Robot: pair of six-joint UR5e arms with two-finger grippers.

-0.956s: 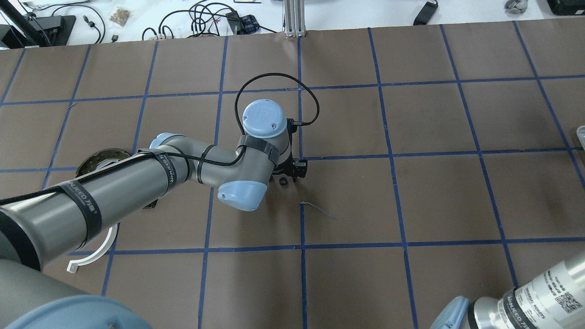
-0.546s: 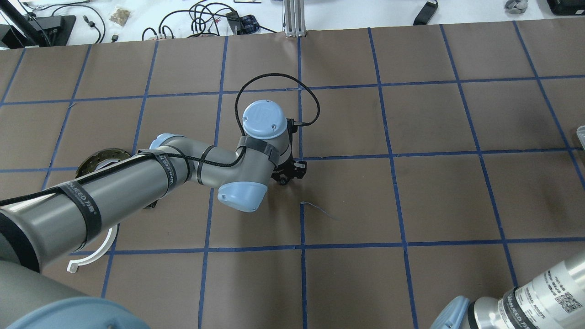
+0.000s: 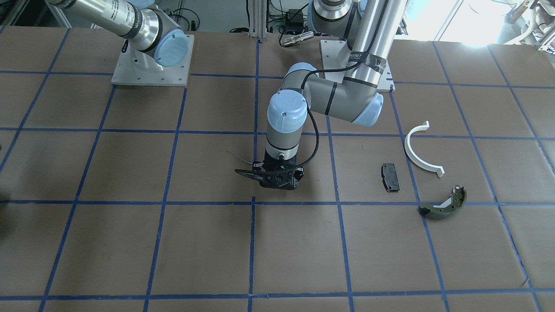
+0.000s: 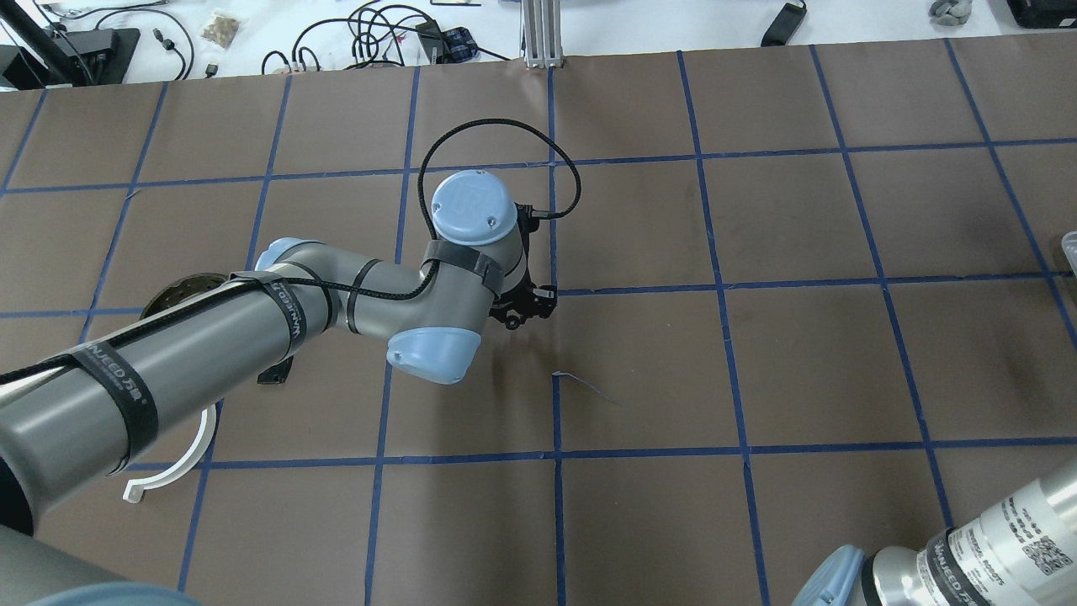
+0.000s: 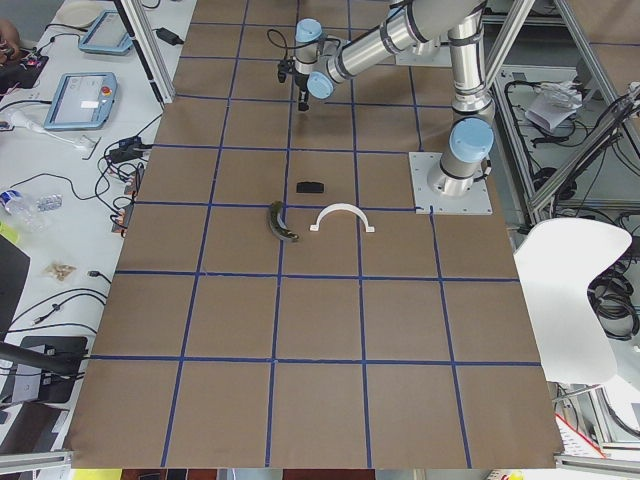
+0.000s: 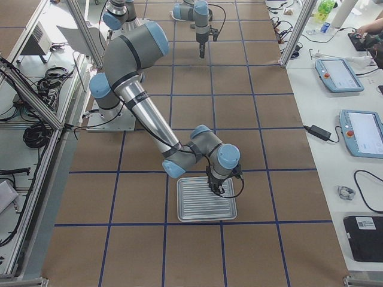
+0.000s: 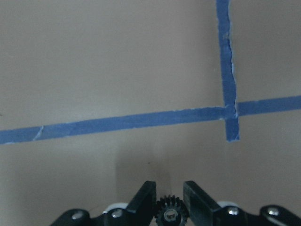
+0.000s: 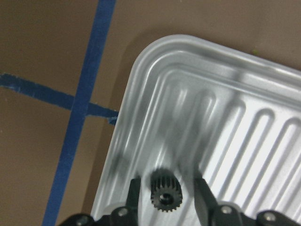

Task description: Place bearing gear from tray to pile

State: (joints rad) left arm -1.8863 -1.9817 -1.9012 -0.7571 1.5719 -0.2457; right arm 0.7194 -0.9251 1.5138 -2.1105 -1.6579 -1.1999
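Carrying looks like the step you are in. Your left hand [image 7: 169, 190] is clamped on the bearing gear [image 7: 169, 213], a small black toothed wheel pinched between both fingers. It hangs low over the bench [image 3: 130, 242] near its middle, by a crossing of blue tape lines [image 7: 229, 110].

The pile lies well apart, toward the robot's left. It is made up of the white half-ring [image 3: 420, 151], the black pad [image 3: 390, 177] near it, and the olive brake shoe [image 3: 444, 204] closer to the operators' edge.

To do this well, raise the hand first so the fingers clear the bench before you travel. Keep the squeeze steady. The gear is tiny and gripped across its teeth, so I would expect a jerky move to twist it or pop it loose.

Move across smoothly and aim for bare bench among the three parts, not on top of one, where a round piece could roll off. Come down close to the surface before you part the fingers, so the gear drops hardly at all.

Your right hand [image 8: 165, 186] hangs over a corner of the ribbed metal tray [image 8: 155, 66]. Its fingers stand apart on either side of a second gear [image 8: 165, 197] and, as far as the wrist view shows, do not touch it. Leave that arm parked, since the two arms are far enough apart not to clash.
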